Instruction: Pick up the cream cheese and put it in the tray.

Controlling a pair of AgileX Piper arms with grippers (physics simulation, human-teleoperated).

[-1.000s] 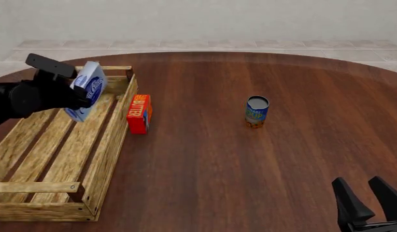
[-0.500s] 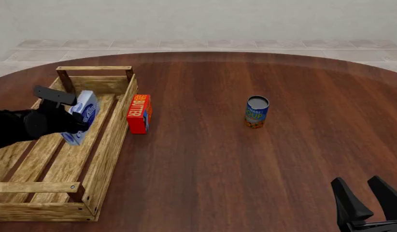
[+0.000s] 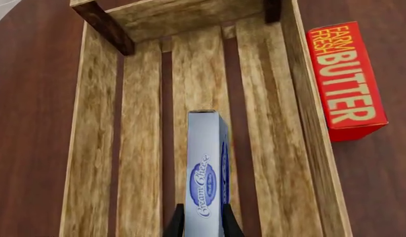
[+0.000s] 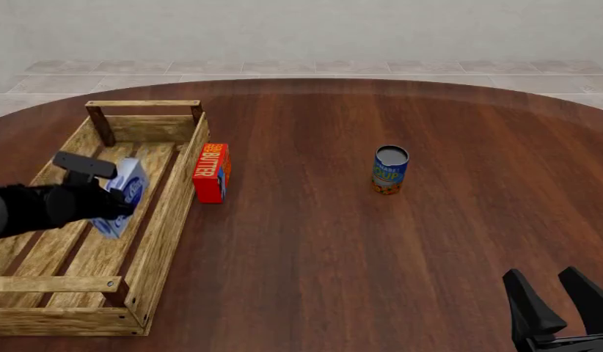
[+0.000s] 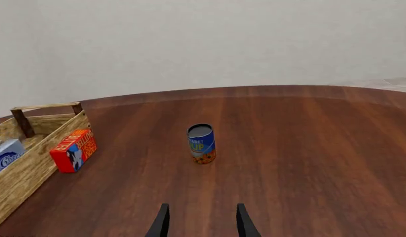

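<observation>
We see the left tool (image 4: 114, 199) clamped on the cream cheese (image 4: 122, 195), which sits tilted inside the tray (image 4: 163, 213), low over its slats. The right tool (image 4: 561, 302) rests with fingers apart at the near counter (image 4: 380, 242) edge. The butter box (image 4: 211, 172) stands just outside the tray wall.

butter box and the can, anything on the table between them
Nothing: in the front view only bare wood table lies between the butter box and the can.

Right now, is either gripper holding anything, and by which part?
The left gripper grips the cream cheese box by its broad faces around the middle, over the tray. The right gripper is open, empty.
</observation>
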